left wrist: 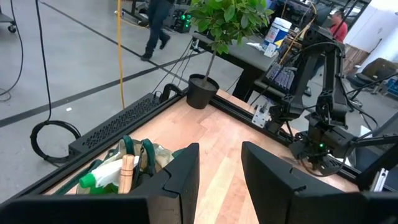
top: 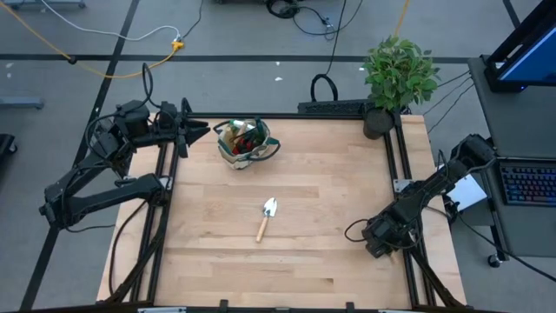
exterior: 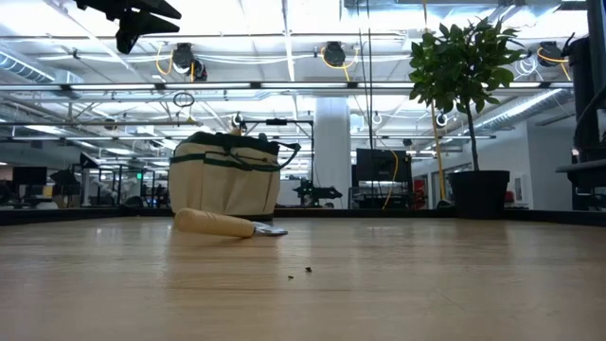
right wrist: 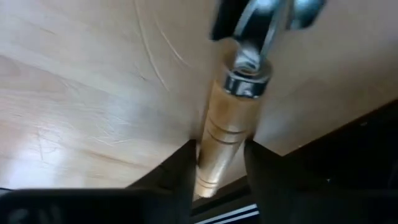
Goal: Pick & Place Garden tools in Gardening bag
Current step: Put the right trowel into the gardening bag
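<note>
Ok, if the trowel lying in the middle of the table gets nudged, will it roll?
The trowel probably rolls only a little: its round wooden handle could turn, but the flat silver blade should stop it. It looks rigid, likely blade-heavy, so a handle grasp may tip.

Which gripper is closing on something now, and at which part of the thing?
The right gripper is closing on a wooden-handled tool at the end of its wooden handle, at the table's right edge. The left gripper is open and empty, near the gardening bag.
</note>
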